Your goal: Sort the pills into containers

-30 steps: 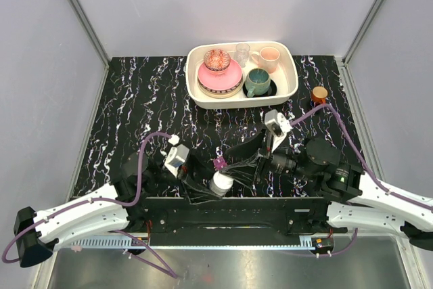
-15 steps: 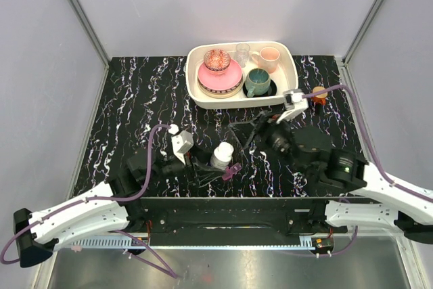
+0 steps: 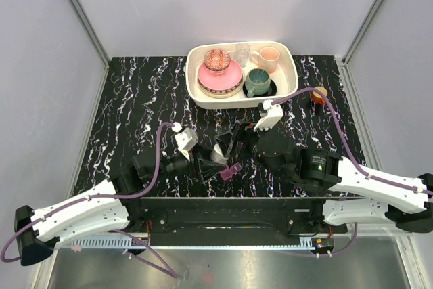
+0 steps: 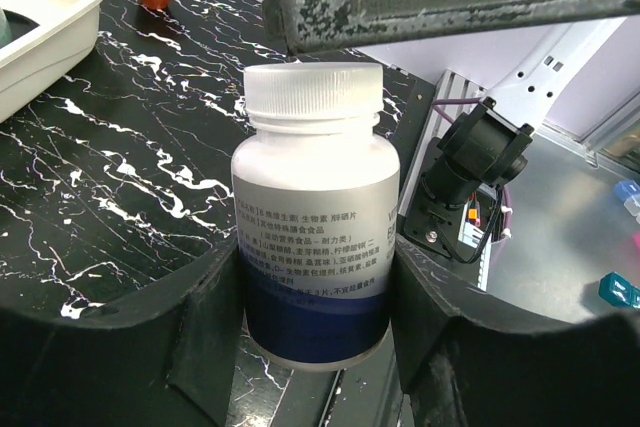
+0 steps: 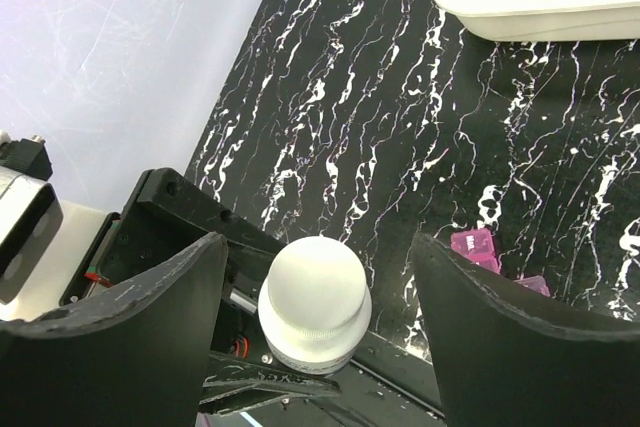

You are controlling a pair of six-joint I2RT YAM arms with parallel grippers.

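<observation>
**Cap sits dead centre between the right claw's fingers**

The left claw (image 4: 315,292) is clamped on the lower body of the white bottle (image 4: 315,227). It holds the bottle upright, so the cap (image 4: 313,97) stands free above its fingers. The right claw (image 5: 318,247) hangs over that cap with its jaws spread wide and nothing in them. From its own camera the cap (image 5: 315,292) lies straight ahead, one finger to either side, neither touching.

The bottle's long axis runs along the right claw's line of approach, so the claw meets the cap end-on. By my reading the next move is a short advance and a squeeze, then a twist against the left claw's hold. The right arm is the only one free for it.

No pills show in any view — I take them to be inside the bottle. The magenta box (image 5: 475,245) lies on the table just past the right claw's right finger, near the bottle's foot and apart from both claws.
</observation>
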